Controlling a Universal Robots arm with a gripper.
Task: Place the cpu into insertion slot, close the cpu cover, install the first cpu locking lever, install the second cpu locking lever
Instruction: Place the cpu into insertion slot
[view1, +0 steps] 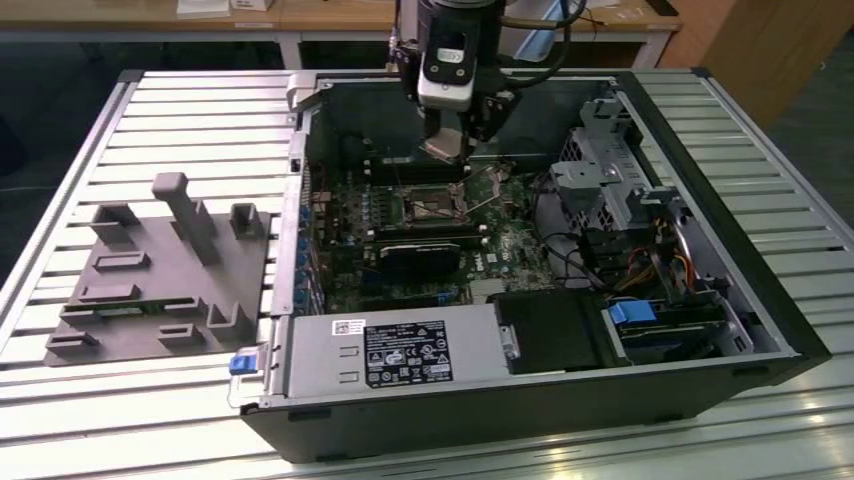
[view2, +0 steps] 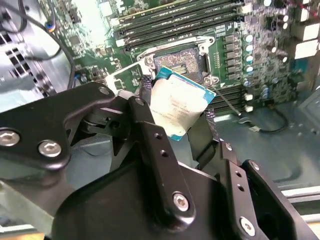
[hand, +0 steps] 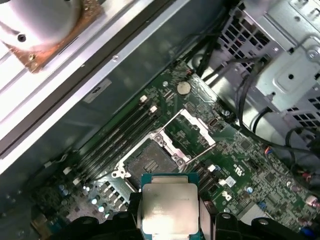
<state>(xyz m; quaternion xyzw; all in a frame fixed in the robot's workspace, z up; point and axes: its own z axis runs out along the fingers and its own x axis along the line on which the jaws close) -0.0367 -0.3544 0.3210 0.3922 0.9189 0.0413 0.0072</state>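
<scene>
My gripper (view1: 449, 150) hangs inside the open computer case, just above the motherboard, shut on the cpu (view2: 180, 102). In both wrist views the cpu (hand: 169, 207) is a silvery square chip on a teal-edged board, pinched by its sides between the black fingers (view2: 145, 120). The insertion slot (hand: 150, 160) lies bare below it, a dark square in a metal rim. The cpu cover (hand: 194, 131), a thin metal frame, stands swung open beside the slot. In the exterior view the insertion slot (view1: 434, 207) sits slightly nearer the camera than the gripper.
Long black memory slots (hand: 117, 137) run along one side of the socket. A black heatsink (view1: 420, 255) sits on the board nearer the power supply (view1: 387, 352). Drive cages and cables (view1: 627, 215) fill the exterior view's right. A grey fixture (view1: 167, 270) stands outside on the slatted table.
</scene>
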